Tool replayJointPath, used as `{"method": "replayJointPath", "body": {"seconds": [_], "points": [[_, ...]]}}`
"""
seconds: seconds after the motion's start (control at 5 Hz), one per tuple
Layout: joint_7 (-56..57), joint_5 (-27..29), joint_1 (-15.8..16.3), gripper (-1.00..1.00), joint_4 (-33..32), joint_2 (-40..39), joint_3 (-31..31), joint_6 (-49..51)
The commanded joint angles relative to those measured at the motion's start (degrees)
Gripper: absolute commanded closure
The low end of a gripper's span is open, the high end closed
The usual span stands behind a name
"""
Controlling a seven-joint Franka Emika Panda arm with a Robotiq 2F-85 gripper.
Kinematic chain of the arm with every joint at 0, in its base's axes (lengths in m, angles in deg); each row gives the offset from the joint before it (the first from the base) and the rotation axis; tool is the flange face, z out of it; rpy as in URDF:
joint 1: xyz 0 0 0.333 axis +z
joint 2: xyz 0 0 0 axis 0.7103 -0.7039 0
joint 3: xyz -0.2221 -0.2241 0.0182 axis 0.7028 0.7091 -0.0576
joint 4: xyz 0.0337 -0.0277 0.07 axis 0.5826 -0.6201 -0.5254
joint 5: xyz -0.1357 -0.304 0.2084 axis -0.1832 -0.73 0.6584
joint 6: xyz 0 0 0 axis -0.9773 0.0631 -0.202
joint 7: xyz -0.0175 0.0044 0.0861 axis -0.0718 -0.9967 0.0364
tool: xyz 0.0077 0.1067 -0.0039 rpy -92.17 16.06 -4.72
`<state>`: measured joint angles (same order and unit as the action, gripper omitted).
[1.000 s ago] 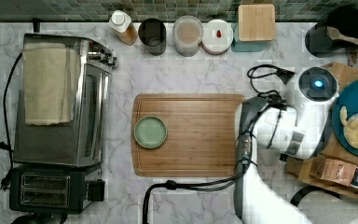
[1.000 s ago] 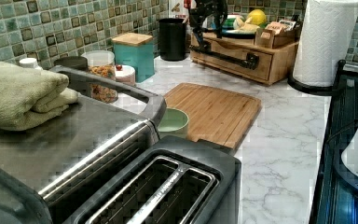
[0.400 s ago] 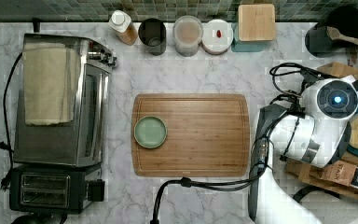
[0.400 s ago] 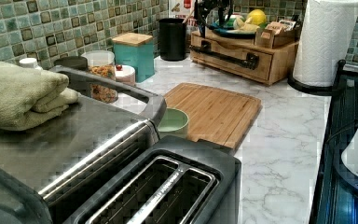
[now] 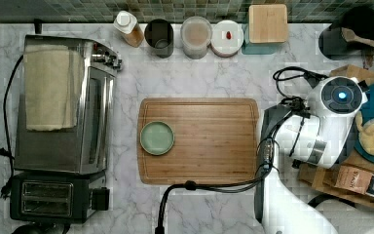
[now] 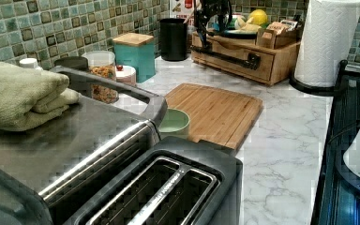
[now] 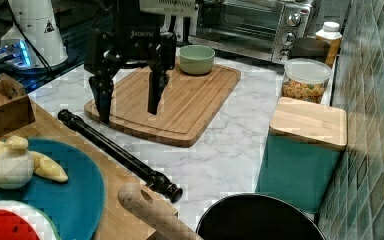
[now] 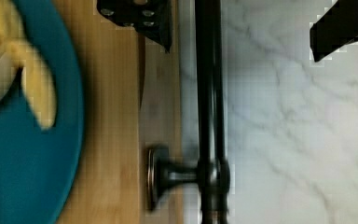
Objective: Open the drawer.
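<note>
While its two black fingers (image 7: 101, 102) hang spread wide apart and gripping nothing, the hand (image 7: 129, 102) hovers above the long black bar handle (image 7: 115, 150) of the drawer (image 6: 234, 55); in the wrist view the bar (image 8: 209, 93) runs between the two fingertips, one over the wooden front, the other over the marble surface (image 8: 298, 140), and neither touches it. In the top view the white arm (image 5: 316, 126) covers most of the drawer front, so the handle is hidden there. The drawer is light bamboo, sits closed at the left view's back, just right of centre, and carries a teal plate (image 7: 75, 195) holding yellow food.
</note>
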<state>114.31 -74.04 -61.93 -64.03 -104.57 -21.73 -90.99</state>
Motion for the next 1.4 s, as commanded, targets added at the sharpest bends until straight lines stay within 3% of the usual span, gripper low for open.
{"method": "replayJointPath", "body": {"seconds": [0.2,0.8,1.0,1.4], "points": [[-1.9,-0.3,-1.0,-1.0,2.9,-2.4,1.4,-1.6],[-3.5,-0.7,-1.0,-1.0,-1.3,-4.5,1.7,-8.7],[-4.0,-2.5,-1.7,-1.0,-0.1,-6.8,1.2,-9.1],[-0.6,-0.5,-1.1,-1.0,2.8,-10.0,1.4,-7.0]]}}
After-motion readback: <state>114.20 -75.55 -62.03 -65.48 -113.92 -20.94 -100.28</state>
